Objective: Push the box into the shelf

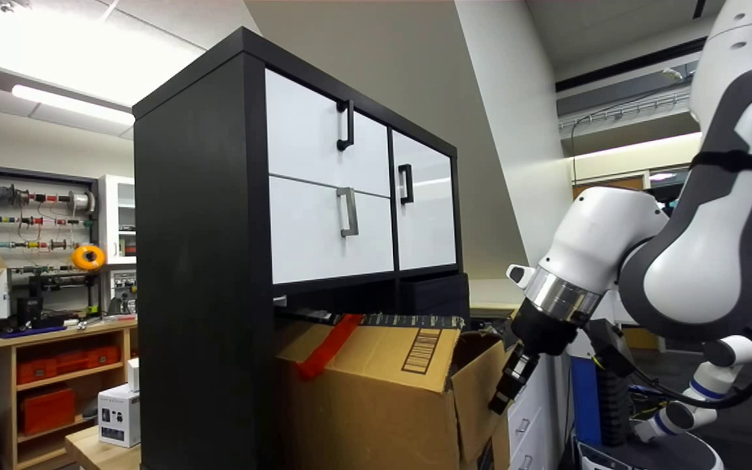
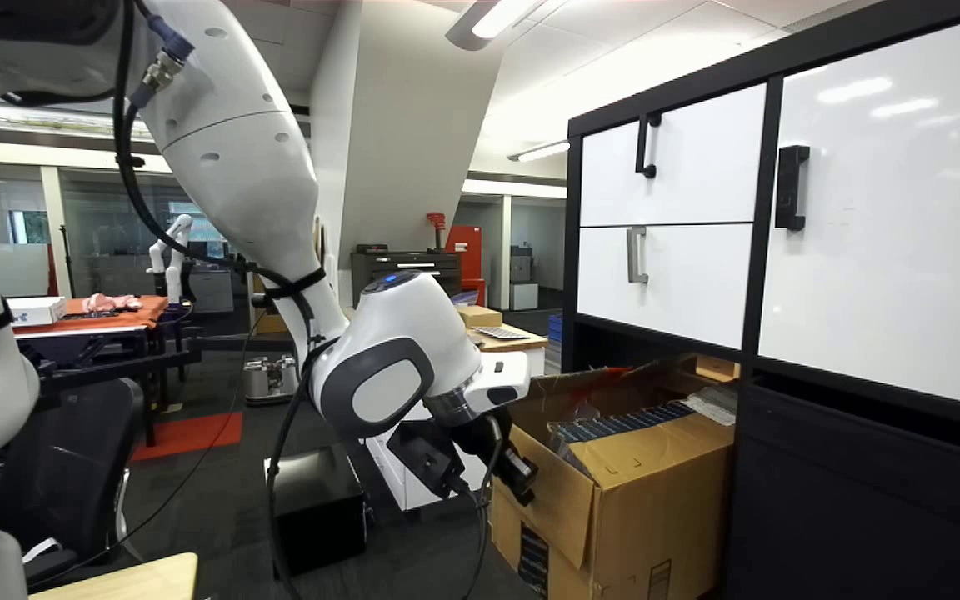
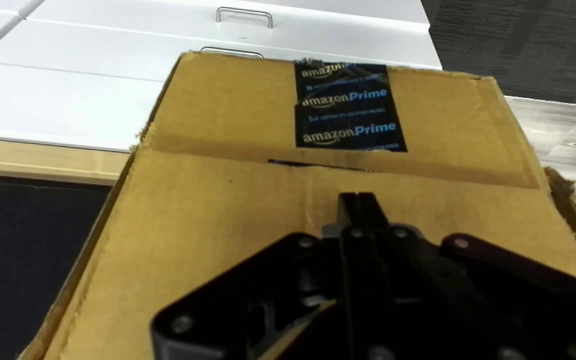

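The box is a large brown carton with loose flaps and red tape on top. In both exterior views its rear part is inside the dark lower compartment of the shelf and its front part juts out; it also shows in an exterior view. The shelf is black with white fronts. My gripper is shut with nothing between its fingers, pointing down at the box's outer flap. In the wrist view the fingertips lie over the cardboard; whether they touch it I cannot tell.
A dark bin fills the compartment beside the box. A white drawer cabinet stands beyond the box. A small white box sits on a wooden bench. A black case stands on the floor near the arm.
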Action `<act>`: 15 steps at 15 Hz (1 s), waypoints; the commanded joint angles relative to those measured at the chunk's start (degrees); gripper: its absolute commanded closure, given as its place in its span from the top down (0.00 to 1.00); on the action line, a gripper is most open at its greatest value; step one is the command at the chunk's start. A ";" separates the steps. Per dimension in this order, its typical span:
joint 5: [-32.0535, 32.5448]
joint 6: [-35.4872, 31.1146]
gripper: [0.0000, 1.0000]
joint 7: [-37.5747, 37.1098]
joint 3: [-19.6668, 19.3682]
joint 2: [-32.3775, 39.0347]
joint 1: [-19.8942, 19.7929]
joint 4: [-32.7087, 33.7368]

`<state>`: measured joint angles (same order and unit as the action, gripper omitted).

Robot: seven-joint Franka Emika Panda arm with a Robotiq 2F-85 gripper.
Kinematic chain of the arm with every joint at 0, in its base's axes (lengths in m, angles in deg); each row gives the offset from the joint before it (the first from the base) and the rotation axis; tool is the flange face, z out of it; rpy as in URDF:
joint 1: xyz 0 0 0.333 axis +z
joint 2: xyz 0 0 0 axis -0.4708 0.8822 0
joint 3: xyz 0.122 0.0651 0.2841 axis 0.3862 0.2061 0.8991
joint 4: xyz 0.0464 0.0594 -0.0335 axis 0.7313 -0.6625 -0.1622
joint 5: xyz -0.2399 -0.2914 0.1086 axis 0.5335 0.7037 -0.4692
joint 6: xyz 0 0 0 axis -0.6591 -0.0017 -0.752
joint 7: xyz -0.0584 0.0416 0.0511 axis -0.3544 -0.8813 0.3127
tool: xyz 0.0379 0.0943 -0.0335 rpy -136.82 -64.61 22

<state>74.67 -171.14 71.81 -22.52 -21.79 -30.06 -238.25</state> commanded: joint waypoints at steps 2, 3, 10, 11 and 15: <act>-0.63 -1.89 0.03 1.09 -3.56 5.94 3.32 6.30; -0.63 -1.83 0.03 0.98 -4.25 6.61 4.16 7.09; -1.00 -1.17 0.03 -0.12 -8.68 11.06 10.02 13.20; -1.13 -0.95 0.03 -0.35 -9.23 11.91 10.91 14.56; -1.44 -0.18 0.03 -0.76 -11.34 15.93 14.63 20.27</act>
<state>74.27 -171.13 71.66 -31.56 -11.39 -18.91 -224.85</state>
